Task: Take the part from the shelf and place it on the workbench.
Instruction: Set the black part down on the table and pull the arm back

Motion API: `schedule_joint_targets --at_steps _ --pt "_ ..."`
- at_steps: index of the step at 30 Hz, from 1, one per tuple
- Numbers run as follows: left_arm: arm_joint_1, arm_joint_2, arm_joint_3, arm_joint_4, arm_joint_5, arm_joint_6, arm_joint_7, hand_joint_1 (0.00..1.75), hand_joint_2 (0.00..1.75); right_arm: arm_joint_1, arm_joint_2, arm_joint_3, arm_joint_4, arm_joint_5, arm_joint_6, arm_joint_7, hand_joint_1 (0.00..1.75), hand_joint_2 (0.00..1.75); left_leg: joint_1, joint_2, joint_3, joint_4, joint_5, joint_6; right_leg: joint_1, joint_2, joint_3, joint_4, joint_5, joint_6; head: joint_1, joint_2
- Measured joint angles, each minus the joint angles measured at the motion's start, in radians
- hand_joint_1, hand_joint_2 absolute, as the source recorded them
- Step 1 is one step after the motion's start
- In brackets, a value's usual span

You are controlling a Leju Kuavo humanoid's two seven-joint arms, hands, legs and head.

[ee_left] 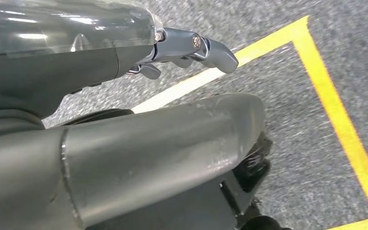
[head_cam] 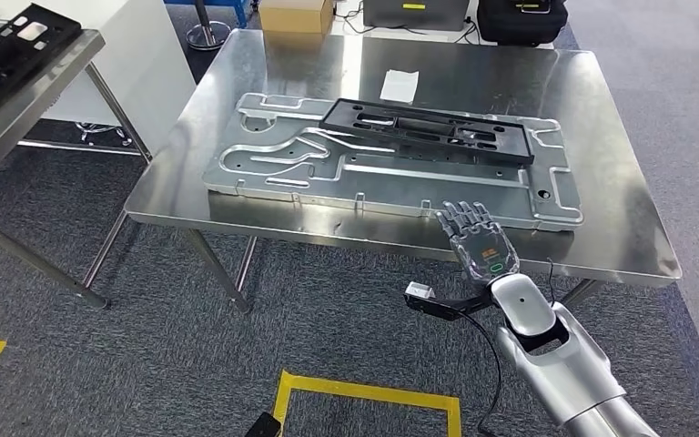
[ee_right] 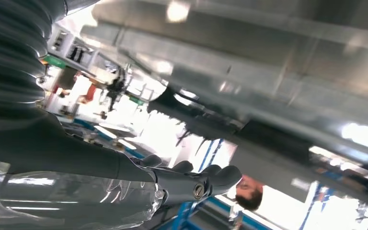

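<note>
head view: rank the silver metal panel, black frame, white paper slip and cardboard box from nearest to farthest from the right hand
From the right hand, at the workbench's near edge:
1. Silver metal panel, just beyond the fingertips.
2. Black frame, lying on the panel's far side.
3. White paper slip, on the bench past the panel.
4. Cardboard box, on the floor behind the bench.

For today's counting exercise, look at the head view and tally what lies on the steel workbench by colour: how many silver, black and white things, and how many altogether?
Silver: 1, the large stamped metal panel
Black: 1, the long plastic part lying on that panel
White: 1, the paper slip near the workbench's far edge
Total: 3
</note>
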Motion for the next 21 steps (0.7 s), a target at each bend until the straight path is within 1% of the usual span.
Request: schedule_joint_targets --at_steps 1,2,3,4,5,6,7,8,9,10,11,12,13,14,15,16,17,18,19,20,21 --pt "0.0 0.0 0.003 0.0 0.001 0.0 -0.002 0.0 0.0 0.005 0.0 -0.002 0.0 -0.001 0.001 0.001 0.0 1.75 0.0 0.0 0.036 -0.027 0.027 0.003 0.001 0.0 -0.017 0.004 0.01 0.002 0.0 0.0" --pt "-0.001 0.0 0.005 0.0 0.001 0.001 -0.003 0.0 0.0 0.009 0.0 -0.004 -0.002 -0.002 0.001 0.003 0.0 1.75 -0.001 0.0 0.088 -0.087 0.044 0.008 0.002 0.0 -0.031 0.01 0.019 0.005 -0.001 0.0" --pt "-0.002 0.0 0.006 0.0 0.001 0.001 -0.005 0.0 0.0 0.013 0.0 -0.009 -0.006 -0.003 0.001 0.006 0.0 1.75 -0.003 0.0 0.145 -0.163 0.042 0.014 0.003 0.0 -0.043 0.016 0.027 0.008 -0.001 0.0" --pt "-0.002 0.0 0.007 0.0 0.001 0.002 -0.006 0.0 0.0 0.017 0.0 -0.014 -0.011 -0.005 0.002 0.009 0.0 1.75 -0.006 0.0 0.191 -0.227 0.032 0.019 0.004 0.0 -0.051 0.019 0.034 0.013 0.0 0.0" --pt "-0.003 0.0 0.008 0.0 0.001 0.002 -0.007 0.0 0.0 0.021 0.0 -0.018 -0.015 -0.008 0.002 0.013 0.0 1.31 -0.009 -0.001 0.218 -0.273 0.018 0.023 0.004 -0.001 -0.054 0.021 0.041 0.018 0.0 0.0" --pt "-0.003 0.0 0.009 0.0 0.002 0.003 -0.008 0.0 0.0 0.025 0.0 -0.023 -0.019 -0.012 0.005 0.016 0.0 0.87 -0.013 -0.001 0.227 -0.294 0.013 0.028 0.003 -0.002 -0.055 0.019 0.05 0.024 -0.001 0.0" --pt "-0.002 -0.001 0.01 0.0 0.002 0.004 -0.008 0.0 0.0 0.03 0.001 -0.027 -0.021 -0.019 0.009 0.021 0.0 0.44 -0.013 0.0 0.222 -0.299 0.022 0.034 0.002 -0.002 -0.056 0.015 0.058 0.031 -0.002 0.0" --pt "-0.001 -0.001 0.012 0.0 0.003 0.005 -0.01 0.0 0.0 0.037 0.002 -0.032 -0.025 -0.029 0.015 0.026 0.0 0.0 -0.012 0.001 0.217 -0.305 0.034 0.041 0.0 -0.001 -0.059 0.015 0.056 0.038 -0.004 0.0" --pt "-0.001 -0.002 0.013 0.0 0.003 0.006 -0.012 0.0 0.0 0.047 0.004 -0.037 -0.029 -0.04 0.022 0.03 0.0 0.0 -0.009 0.003 0.209 -0.309 0.049 0.049 -0.001 0.001 -0.065 0.025 0.037 0.044 -0.005 0.0" --pt "-0.001 -0.003 0.016 0.0 0.004 0.007 -0.014 0.0 0.0 0.06 0.006 -0.044 -0.034 -0.053 0.028 0.033 0.0 0.0 -0.006 0.004 0.199 -0.313 0.064 0.056 -0.002 0.003 -0.076 0.053 -0.001 0.049 -0.002 0.0" --pt "-0.001 -0.004 0.019 0.0 0.005 0.008 -0.017 0.0 0.0 0.073 0.009 -0.049 -0.039 -0.065 0.032 0.035 0.0 0.0 -0.005 0.005 0.185 -0.315 0.078 0.06 -0.006 0.005 -0.091 0.102 -0.054 0.054 0.001 0.0" --pt "0.0 -0.005 0.022 0.0 0.007 0.009 -0.018 0.0 0.0 0.089 0.013 -0.053 -0.045 -0.075 0.032 0.036 0.0 0.0 -0.005 0.004 0.168 -0.315 0.09 0.062 -0.008 0.006 -0.106 0.166 -0.105 0.058 0.004 0.0" --pt "0.002 -0.005 0.026 0.0 0.01 0.01 -0.019 0.0 0.0 0.107 0.018 -0.056 -0.05 -0.083 0.028 0.038 0.0 0.0 -0.005 0.004 0.152 -0.314 0.102 0.061 -0.01 0.006 -0.119 0.23 -0.139 0.061 0.007 0.0" --pt "0.004 -0.005 0.029 0.0 0.012 0.011 -0.02 0.0 0.0 0.127 0.023 -0.056 -0.056 -0.088 0.023 0.04 0.0 0.0 -0.005 0.005 0.135 -0.312 0.115 0.059 -0.013 0.006 -0.122 0.278 -0.149 0.065 0.007 0.0" --pt "0.005 -0.005 0.031 0.0 0.014 0.011 -0.021 0.0 0.0 0.148 0.029 -0.057 -0.063 -0.092 0.016 0.043 0.0 0.0 -0.004 0.005 0.118 -0.311 0.126 0.057 -0.016 0.006 -0.11 0.296 -0.136 0.067 0.007 0.0" --pt "0.006 -0.006 0.032 0.0 0.017 0.012 -0.023 0.0 0.0 0.168 0.034 -0.058 -0.072 -0.096 0.008 0.046 0.0 0.0 -0.003 0.005 0.102 -0.308 0.136 0.053 -0.019 0.006 -0.08 0.278 -0.108 0.069 0.007 0.0" --pt "0.007 -0.006 0.034 0.0 0.018 0.012 -0.024 0.0 0.0 0.186 0.039 -0.059 -0.082 -0.1 0.0 0.048 0.0 0.0 -0.002 0.005 0.088 -0.304 0.145 0.049 -0.022 0.006 -0.033 0.227 -0.083 0.07 0.007 0.0" --pt "0.007 -0.006 0.036 0.0 0.019 0.013 -0.026 0.0 0.0 0.2 0.044 -0.061 -0.093 -0.104 -0.007 0.05 0.0 0.0 -0.002 0.005 0.075 -0.299 0.152 0.043 -0.022 0.006 0.024 0.154 -0.078 0.07 0.008 0.0" --pt "0.007 -0.007 0.037 0.0 0.02 0.014 -0.028 0.0 0.0 0.212 0.05 -0.064 -0.105 -0.11 -0.014 0.051 0.0 0.0 -0.002 0.005 0.066 -0.293 0.159 0.037 -0.02 0.007 0.074 0.082 -0.086 0.067 0.007 0.0" --pt "0.007 -0.007 0.039 0.0 0.021 0.015 -0.03 0.0 0.0 0.225 0.056 -0.068 -0.118 -0.119 -0.024 0.05 0.0 0.0 -0.003 0.006 0.06 -0.291 0.167 0.03 -0.018 0.008 0.109 0.028 -0.1 0.062 0.006 0.0" --pt "0.007 -0.008 0.041 0.0 0.022 0.017 -0.034 0.0 0.0 0.242 0.064 -0.073 -0.132 -0.137 -0.038 0.046 0.0 0.0 -0.002 0.006 0.058 -0.291 0.175 0.023 -0.014 0.009 0.125 -0.002 -0.112 0.056 0.005 0.0"
